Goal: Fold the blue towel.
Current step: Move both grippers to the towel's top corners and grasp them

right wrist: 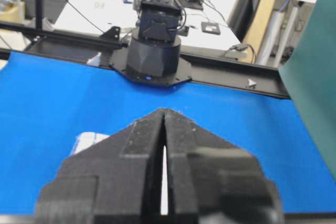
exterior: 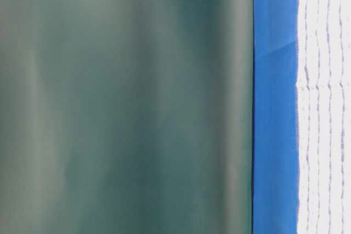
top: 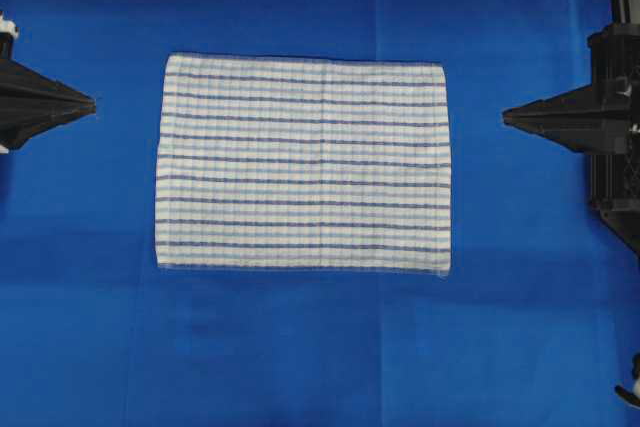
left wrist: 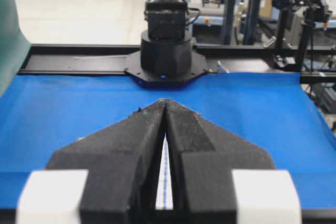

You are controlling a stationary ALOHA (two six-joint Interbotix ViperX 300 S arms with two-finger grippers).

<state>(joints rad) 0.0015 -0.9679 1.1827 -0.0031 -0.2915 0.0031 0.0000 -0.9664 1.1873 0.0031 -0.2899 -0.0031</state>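
Observation:
The blue towel (top: pixel 303 162), white with thin blue stripes, lies flat and spread out in the middle of the blue table cover (top: pixel 300 347). My left gripper (top: pixel 92 104) is shut, its tip pointing at the towel's left edge from a short way off. On the opposite side my right gripper (top: pixel 505 118) is shut too, apart from the right edge. Neither holds anything. In the left wrist view the shut gripper (left wrist: pixel 165 100) hides most of the towel (left wrist: pixel 165 182). The right wrist view shows its gripper (right wrist: pixel 164 110) closed, clear of the towel (right wrist: pixel 89 141). At table level the towel (exterior: pixel 324 102) fills the right edge.
The opposite arm's base (left wrist: pixel 165 51) stands beyond the cover in the left wrist view, and the other base (right wrist: pixel 155 51) in the right wrist view. A dark green screen (exterior: pixel 126 102) blocks most of the table-level view. Right arm hardware (top: pixel 615 127) sits along the right border.

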